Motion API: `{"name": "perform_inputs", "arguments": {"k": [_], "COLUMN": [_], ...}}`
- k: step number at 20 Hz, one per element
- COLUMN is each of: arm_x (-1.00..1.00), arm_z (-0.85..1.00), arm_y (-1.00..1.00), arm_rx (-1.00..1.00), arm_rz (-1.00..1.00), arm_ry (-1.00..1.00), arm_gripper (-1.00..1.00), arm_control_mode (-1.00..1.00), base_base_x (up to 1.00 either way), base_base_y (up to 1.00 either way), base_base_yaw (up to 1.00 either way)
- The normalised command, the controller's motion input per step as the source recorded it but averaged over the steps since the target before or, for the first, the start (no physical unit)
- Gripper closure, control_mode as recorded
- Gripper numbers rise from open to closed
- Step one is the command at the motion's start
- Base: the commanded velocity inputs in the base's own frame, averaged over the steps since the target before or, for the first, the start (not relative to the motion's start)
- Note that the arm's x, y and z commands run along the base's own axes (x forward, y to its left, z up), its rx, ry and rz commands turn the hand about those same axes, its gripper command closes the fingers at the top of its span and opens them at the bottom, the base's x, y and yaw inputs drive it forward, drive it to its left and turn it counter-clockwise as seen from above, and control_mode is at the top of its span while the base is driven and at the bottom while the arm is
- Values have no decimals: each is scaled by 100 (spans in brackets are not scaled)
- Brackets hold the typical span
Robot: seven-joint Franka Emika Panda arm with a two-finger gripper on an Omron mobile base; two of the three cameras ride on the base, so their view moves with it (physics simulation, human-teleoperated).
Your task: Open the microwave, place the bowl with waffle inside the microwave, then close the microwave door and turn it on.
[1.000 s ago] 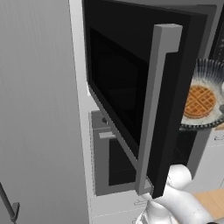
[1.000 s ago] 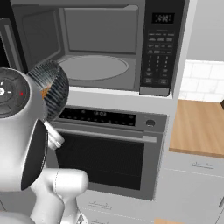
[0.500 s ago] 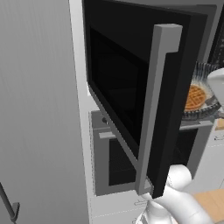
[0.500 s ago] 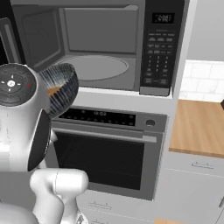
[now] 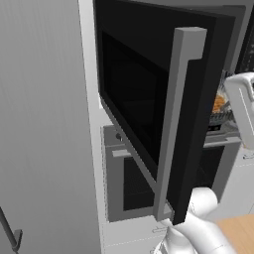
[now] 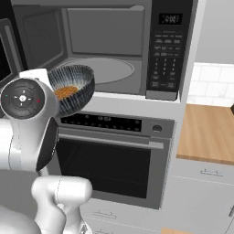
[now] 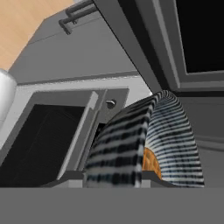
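One step of four looks finished: in the left base view the microwave door (image 5: 149, 99) stands swung wide, its grey vertical handle (image 5: 176, 124) toward the camera. Past the door's right edge a sliver of the striped bowl (image 5: 221, 111) and an orange bit of waffle (image 5: 219, 103) peek out; the door hides the rest.

From the right base view, the microwave (image 6: 137, 50) gapes open with its turntable (image 6: 107, 71) bare. The bowl hangs just before the left of the opening, not yet inside, above the oven (image 6: 114, 155). Placing, shutting the door and pressing the button panel (image 6: 167, 59) all remain. The arm's wrist covers the fingers here.

Through the hand view, the gripper (image 7: 114, 177) clasps the bowl's rim, jaws partly parted around it; the tips are mostly cut off.
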Motion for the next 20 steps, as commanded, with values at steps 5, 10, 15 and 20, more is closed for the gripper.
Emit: {"name": "perform_inputs", "arguments": {"k": [5, 10, 15, 20], "arm_x": [30, 37, 43, 61], "arm_z": [9, 22, 23, 2], "arm_y": [4, 11, 13, 7], "arm_rx": [17, 10, 1, 0], "arm_rz": [-8, -1, 0, 0], "arm_ry": [0, 1, 9, 9], "arm_gripper": [100, 100, 100, 100], "arm_control_mode": [-100, -100, -100, -100], "base_base_x": [0, 0, 0, 0], "base_base_y": [0, 0, 0, 0], "base_base_yaw": [0, 0, 0, 0]}}
